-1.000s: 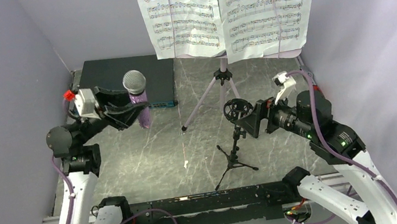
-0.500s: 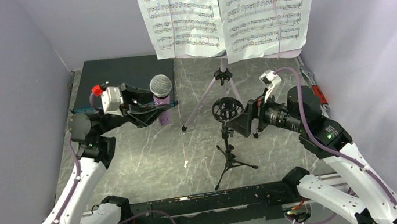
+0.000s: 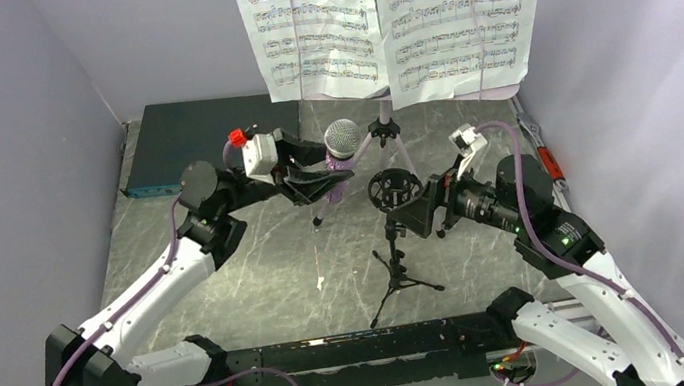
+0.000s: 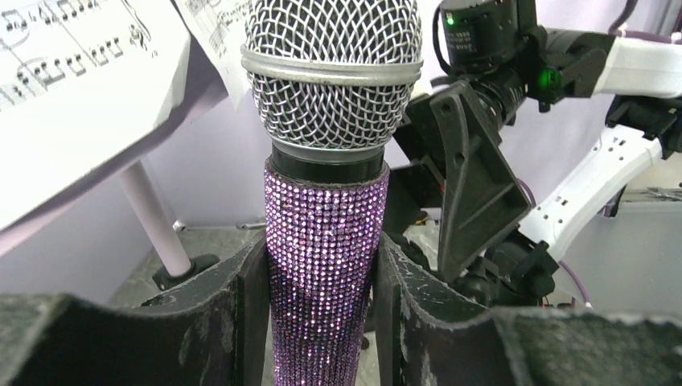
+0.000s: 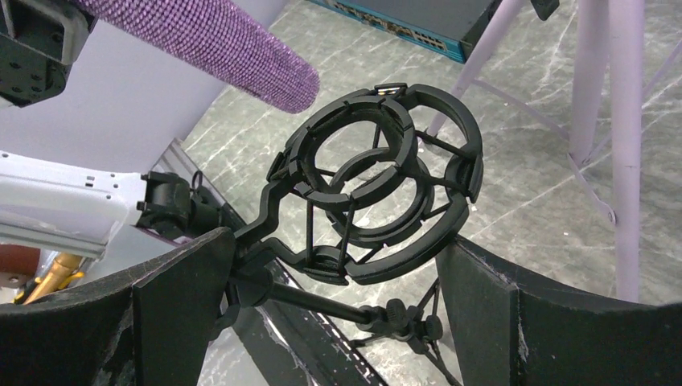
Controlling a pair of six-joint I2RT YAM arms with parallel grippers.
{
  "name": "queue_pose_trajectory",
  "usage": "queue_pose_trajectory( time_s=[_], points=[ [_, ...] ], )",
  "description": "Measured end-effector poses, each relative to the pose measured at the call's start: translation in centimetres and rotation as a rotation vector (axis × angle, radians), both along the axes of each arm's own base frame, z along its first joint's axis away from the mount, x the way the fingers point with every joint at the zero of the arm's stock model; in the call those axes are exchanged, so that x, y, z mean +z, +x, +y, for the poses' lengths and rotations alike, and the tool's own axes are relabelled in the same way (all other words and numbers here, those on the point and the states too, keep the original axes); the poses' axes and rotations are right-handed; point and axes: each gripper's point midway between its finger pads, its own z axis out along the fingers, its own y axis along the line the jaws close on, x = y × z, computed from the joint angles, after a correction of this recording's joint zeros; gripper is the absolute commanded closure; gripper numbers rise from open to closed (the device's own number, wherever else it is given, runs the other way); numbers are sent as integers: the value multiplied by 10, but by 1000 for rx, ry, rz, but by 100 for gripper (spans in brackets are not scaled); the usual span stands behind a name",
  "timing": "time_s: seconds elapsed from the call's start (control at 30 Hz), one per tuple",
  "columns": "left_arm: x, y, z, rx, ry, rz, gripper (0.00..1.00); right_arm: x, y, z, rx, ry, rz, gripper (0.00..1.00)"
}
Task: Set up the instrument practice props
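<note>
My left gripper (image 3: 328,177) is shut on the glittery purple microphone (image 3: 341,143), and in the left wrist view (image 4: 322,265) it holds it upright by the handle (image 4: 326,241). The handle's tail (image 5: 233,48) hangs just left of and above the black mic stand's ring mount (image 5: 378,193). My right gripper (image 3: 417,205) is open around that ring mount (image 3: 391,189), with the jaws on either side (image 5: 338,265). The stand's tripod (image 3: 401,281) rests on the table. The lilac music stand (image 3: 389,141) at the back carries two white sheet-music pages (image 3: 314,20) (image 3: 459,10).
A flat dark box with a blue front edge (image 3: 199,137) lies at the back left. A red-handled tool (image 3: 545,159) lies by the right wall. A small white scrap (image 3: 320,282) lies on the marbled table. Purple walls close in on both sides.
My left arm has carried the microphone right, from above the dark box to beside the ring mount. My right gripper has shifted the mount slightly left.
</note>
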Motion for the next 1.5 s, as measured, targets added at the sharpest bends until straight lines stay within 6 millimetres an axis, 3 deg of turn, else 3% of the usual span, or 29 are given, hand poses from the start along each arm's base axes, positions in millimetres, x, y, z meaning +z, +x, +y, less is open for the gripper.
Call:
queue_pose_trajectory(
  time_s=[0.17,0.67,0.87,1.1,1.3,1.5],
  points=[
    [16,-1,-10,12,-39,-20,97,-2,-3,2,12,35,-23,0],
    [61,7,-10,83,-180,-23,97,2,-18,16,133,109,-57,0],
    [67,21,8,244,-176,-29,97,-1,-5,16,91,84,-35,0],
    [86,20,32,363,-208,-97,97,0,3,32,171,67,-31,0],
    [82,27,35,406,-191,-104,97,3,0,40,250,68,-53,0],
    [70,34,32,417,-167,-85,97,2,3,35,219,35,-74,0]
  ],
)
